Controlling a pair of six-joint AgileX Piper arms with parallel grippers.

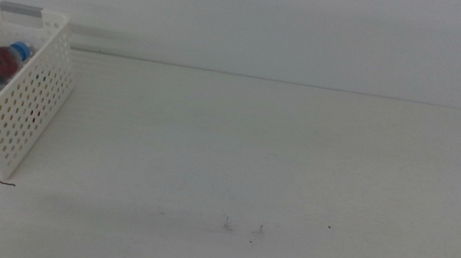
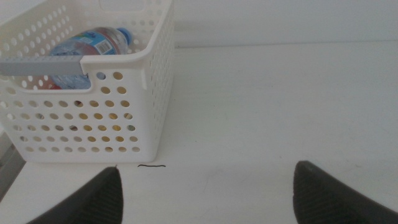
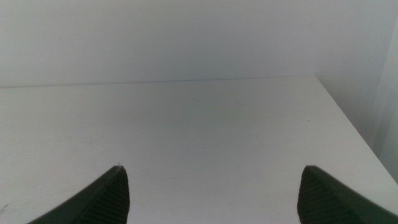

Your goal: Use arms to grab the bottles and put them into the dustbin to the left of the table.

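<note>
With the bottles lying inside the dustbin [image 1: 31, 101] at the table's [image 1: 281, 154] left edge, no bottle is seen on the tabletop.

Water bottle [image 2: 87, 46], blue cap pointing toward the far wall, lies on its side in the dustbin, a red item partly visible beneath it; the rest cannot be made out. Left gripper [image 2: 205, 193] sits at the near left corner, just short of the dustbin, jaws spread wide and empty. Right gripper [image 3: 211, 193], likewise wide apart and empty, faces bare table near the right edge. Judged: nothing is left to fetch.
</note>
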